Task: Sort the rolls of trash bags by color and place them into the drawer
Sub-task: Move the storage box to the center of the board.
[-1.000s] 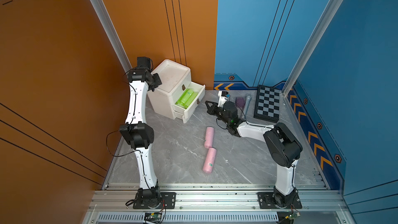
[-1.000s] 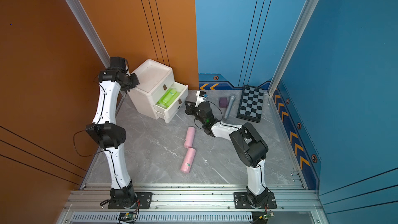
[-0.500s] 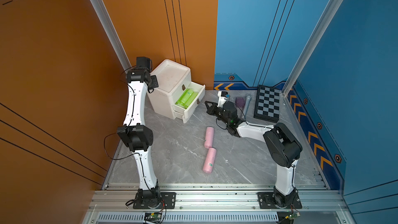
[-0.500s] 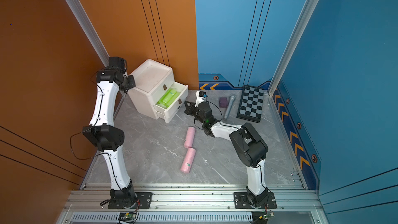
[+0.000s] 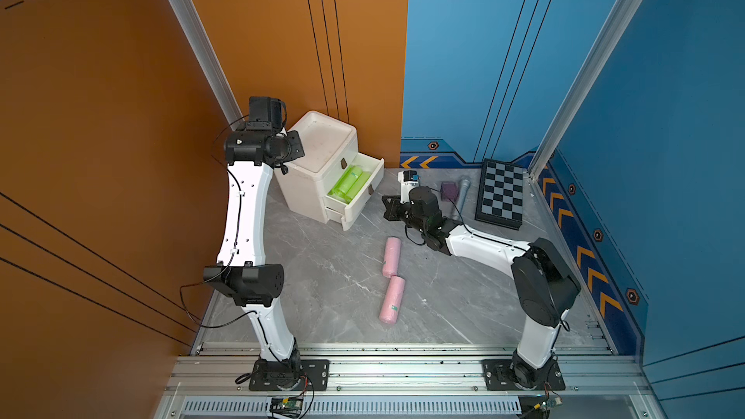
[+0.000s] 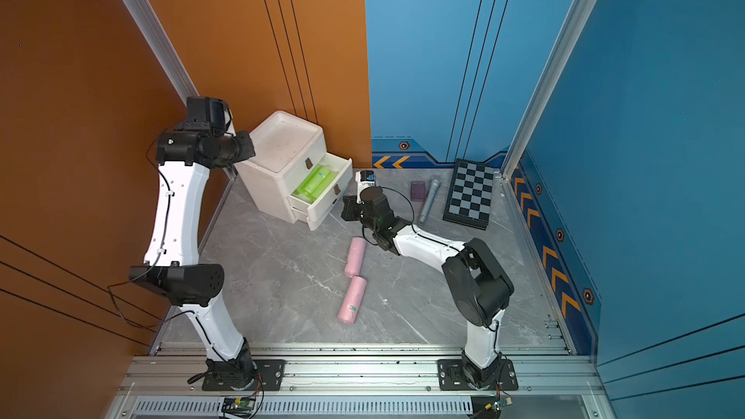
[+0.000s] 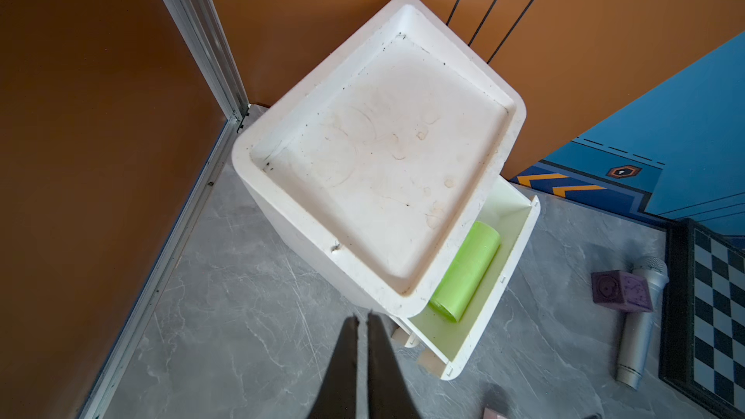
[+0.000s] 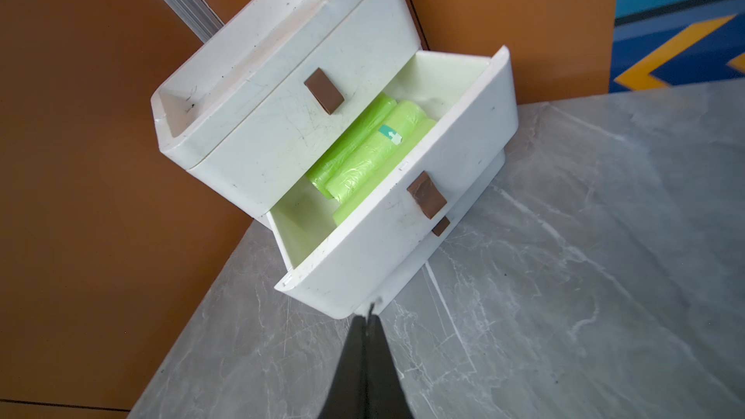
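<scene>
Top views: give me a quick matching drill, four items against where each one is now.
1 green rolls
2 pink rolls
3 purple cube
4 chequered board

A lying loose on the table
B in the open middle drawer
C farthest from the drawer, by the blue wall
D next to the grey stick, on its drawer side

Pairs: 1-B, 2-A, 3-D, 4-C

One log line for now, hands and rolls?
left hand slightly open, empty | right hand shut, empty, facing open middle drawer | green rolls inside | pink rolls on table
</scene>
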Controlling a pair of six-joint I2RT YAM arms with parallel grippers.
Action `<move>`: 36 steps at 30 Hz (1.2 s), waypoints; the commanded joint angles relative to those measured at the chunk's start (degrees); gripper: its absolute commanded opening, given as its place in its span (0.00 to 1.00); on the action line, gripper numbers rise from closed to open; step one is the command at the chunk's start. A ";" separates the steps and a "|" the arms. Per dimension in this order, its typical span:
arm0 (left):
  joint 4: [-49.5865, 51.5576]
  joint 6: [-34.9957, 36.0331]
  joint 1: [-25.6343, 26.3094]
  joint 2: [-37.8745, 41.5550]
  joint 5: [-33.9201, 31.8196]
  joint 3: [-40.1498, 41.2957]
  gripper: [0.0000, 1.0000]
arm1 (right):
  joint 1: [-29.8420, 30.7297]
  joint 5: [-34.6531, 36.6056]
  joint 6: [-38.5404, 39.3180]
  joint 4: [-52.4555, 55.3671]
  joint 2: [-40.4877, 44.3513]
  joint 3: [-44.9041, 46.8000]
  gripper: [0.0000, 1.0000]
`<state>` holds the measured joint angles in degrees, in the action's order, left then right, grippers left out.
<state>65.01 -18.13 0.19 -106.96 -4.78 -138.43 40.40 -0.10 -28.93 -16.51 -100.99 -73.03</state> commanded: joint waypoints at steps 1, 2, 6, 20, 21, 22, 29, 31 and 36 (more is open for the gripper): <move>-2.31 -3.26 -1.68 0.06 2.70 0.96 0.35 | 0.27 5.49 7.00 8.53 6.77 0.31 0.00; -2.81 -4.46 -2.38 -0.74 3.47 -0.10 0.40 | 0.20 4.89 6.96 8.49 7.93 1.48 0.00; -3.47 -8.63 -4.40 -5.90 9.29 -7.02 0.61 | -5.59 -0.20 3.26 4.27 10.53 7.04 0.00; -15.32 -21.25 -5.94 -21.57 11.87 -19.67 0.95 | -9.94 8.85 4.28 5.20 13.65 15.57 0.00; -18.71 -21.31 -5.90 -22.01 10.77 -19.05 0.96 | -10.44 8.23 3.87 4.32 13.63 16.26 0.00; -23.02 -21.74 -5.88 -22.38 9.14 -17.94 0.97 | -11.00 7.34 3.39 3.62 13.31 16.58 0.00; -40.09 -13.57 -8.18 -28.06 9.37 -18.19 0.93 | -13.83 4.40 -0.68 5.19 10.40 14.50 0.00; -41.31 -7.62 -9.51 -29.77 15.29 -19.09 0.90 | -14.11 4.40 -0.86 6.74 10.29 13.51 0.00; -41.26 0.70 -13.03 -27.27 20.88 -11.24 0.91 | -13.80 5.84 -1.40 7.47 9.88 13.73 0.00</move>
<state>26.44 -25.54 -11.09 -135.74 11.14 -152.44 26.46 4.99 -28.84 -9.98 -90.24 -58.57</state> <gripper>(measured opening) 0.908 0.044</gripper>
